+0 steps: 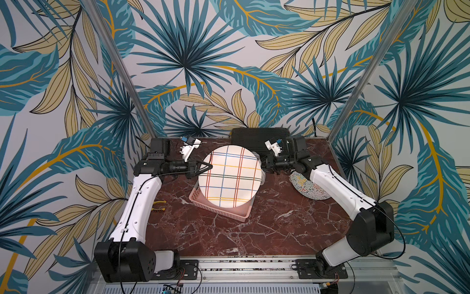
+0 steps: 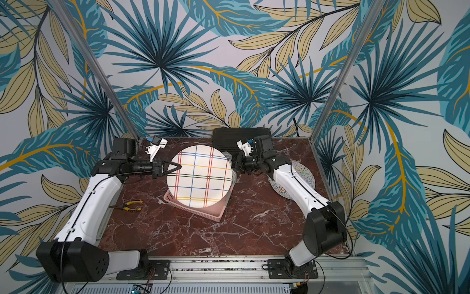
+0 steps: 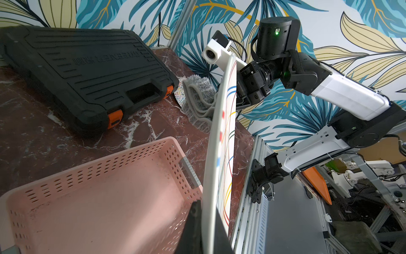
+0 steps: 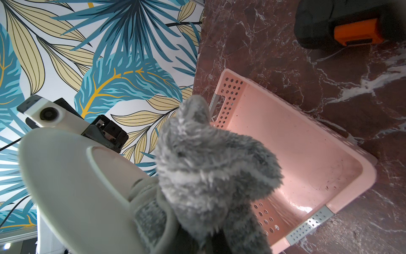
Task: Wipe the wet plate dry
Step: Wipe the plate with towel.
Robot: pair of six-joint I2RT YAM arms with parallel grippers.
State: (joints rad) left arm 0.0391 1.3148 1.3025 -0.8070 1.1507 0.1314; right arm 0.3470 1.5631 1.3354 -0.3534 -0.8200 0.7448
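above the pink basket (image 1: 223,213), striped plate (image 1: 230,175) held tilted up on edge, rim pinched tight in the left gripper (image 1: 208,167). against its back, grey cloth (image 4: 208,165) clamped in the right gripper (image 1: 265,165). behind, black tool case (image 1: 259,137); on the marble table (image 1: 279,229), pliers (image 2: 129,205) and speckled plate (image 1: 304,185).

In both top views the plate (image 1: 230,175) hides most of the pink basket (image 1: 220,210) and the grey cloth (image 1: 257,154). The cloth covers the tips of the right gripper (image 1: 266,165). The right arm (image 1: 338,188) hides part of a speckled plate (image 1: 304,187). The black case (image 4: 342,24) is cut off at the edge.
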